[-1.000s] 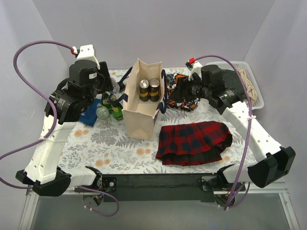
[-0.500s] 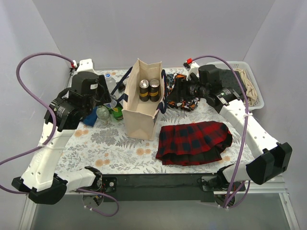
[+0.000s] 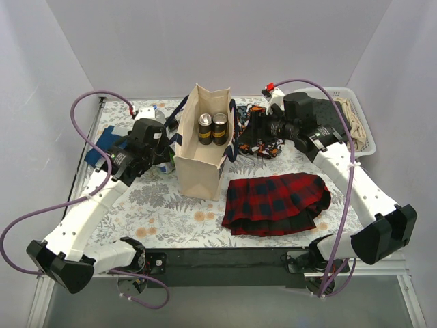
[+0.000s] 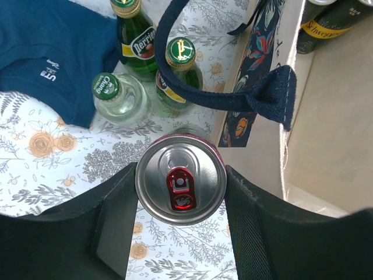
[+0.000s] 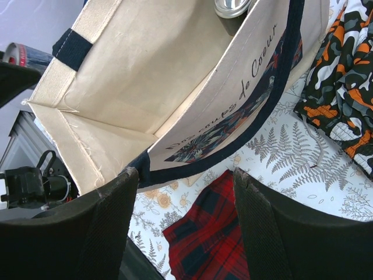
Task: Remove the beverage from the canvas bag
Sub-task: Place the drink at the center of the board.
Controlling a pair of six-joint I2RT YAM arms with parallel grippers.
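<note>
Just left of the canvas bag (image 3: 198, 167), the left gripper (image 4: 180, 195) clamps a can (image 4: 180, 175) by its sides, silver top and red pull-tab facing up, over the flowered tablecloth (image 3: 164, 205). The can is outside the bag, close to one navy handle (image 4: 233, 99) and near three bottles (image 4: 178, 67) grouped on the cloth: two green glass ones and a clear one with a green cap. A blue shirt (image 4: 52, 58) lies on their left.

Two other cans (image 3: 212, 128) stand upright side by side inside the bag, toward its far end. On the bag's right, the right gripper (image 5: 185, 175) has its jaws spread wide at the navy-trimmed rim; whether either finger (image 5: 111, 221) presses the fabric cannot be told.

A red-and-black plaid cloth (image 3: 274, 201) lies at the near right of the table, with an orange-and-black patterned cloth (image 3: 263, 143) beyond it. A white basket (image 3: 345, 91) sits at the far right corner.
</note>
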